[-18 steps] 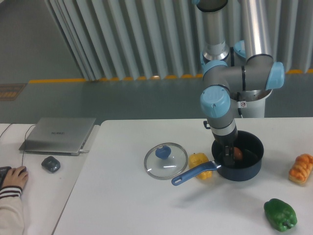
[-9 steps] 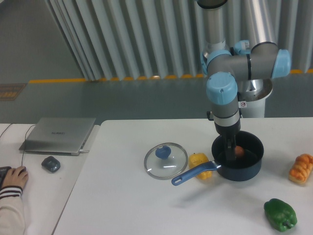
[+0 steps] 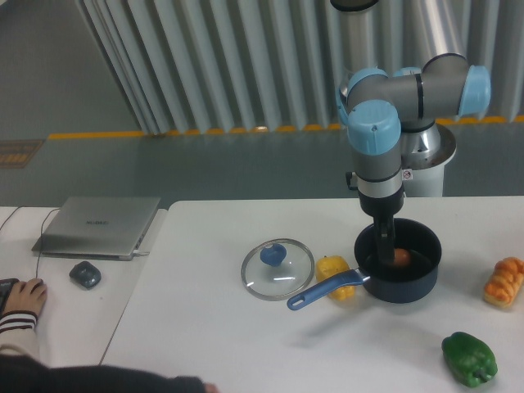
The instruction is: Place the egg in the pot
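surface [image 3: 246,344]: white, carries lid [image 3: 277,268], yellow fruit [image 3: 332,267], green pepper [image 3: 469,358], orange food [image 3: 503,281] | egg [image 3: 401,257]: inside pot [image 3: 399,262] | end effector [image 3: 386,250]: over pot beside egg, fingers' spread cannot be told | room: grey ribbed wall, yellow floor stripe, laptop [image 3: 100,224] on left
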### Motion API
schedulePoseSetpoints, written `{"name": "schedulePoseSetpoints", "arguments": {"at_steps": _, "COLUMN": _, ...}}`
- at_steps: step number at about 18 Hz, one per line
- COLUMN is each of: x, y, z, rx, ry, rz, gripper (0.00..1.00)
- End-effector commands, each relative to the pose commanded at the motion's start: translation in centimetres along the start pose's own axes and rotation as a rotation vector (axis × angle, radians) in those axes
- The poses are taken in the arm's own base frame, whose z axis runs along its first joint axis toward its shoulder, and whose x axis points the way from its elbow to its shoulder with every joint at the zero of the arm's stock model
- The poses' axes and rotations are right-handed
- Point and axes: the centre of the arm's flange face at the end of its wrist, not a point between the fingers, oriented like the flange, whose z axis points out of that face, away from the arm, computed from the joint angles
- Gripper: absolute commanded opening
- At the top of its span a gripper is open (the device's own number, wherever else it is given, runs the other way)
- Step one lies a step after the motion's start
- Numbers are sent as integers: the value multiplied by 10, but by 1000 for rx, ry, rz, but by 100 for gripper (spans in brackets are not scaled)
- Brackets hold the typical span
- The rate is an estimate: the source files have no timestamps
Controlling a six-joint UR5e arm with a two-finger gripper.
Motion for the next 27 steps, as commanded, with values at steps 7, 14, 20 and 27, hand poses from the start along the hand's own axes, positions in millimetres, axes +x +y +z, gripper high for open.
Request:
{"name": "schedulePoseSetpoints", "arguments": {"at_steps": 7, "x": 3, "y": 1, "z": -8, "rx": 0, "ry": -15, "rz": -4, "gripper": 100}}
{"name": "schedulePoseSetpoints", "arguments": {"at_steps": 14, "x": 3, "y": 3, "z": -17, "rx": 1, "ry": -31, "rz": -7, "gripper": 100}}
{"name": "schedulePoseSetpoints", "arguments": {"at_steps": 20, "x": 7, "y": 5, "z": -28, "rx": 6, "ry": -50, "rz": -10, "gripper": 100}}
{"name": "schedulePoseSetpoints", "arguments": {"at_steps": 27, "x": 13, "y": 7, "z": -47, "rx": 18, "ry": -71, "rz": -13, "gripper": 100}}
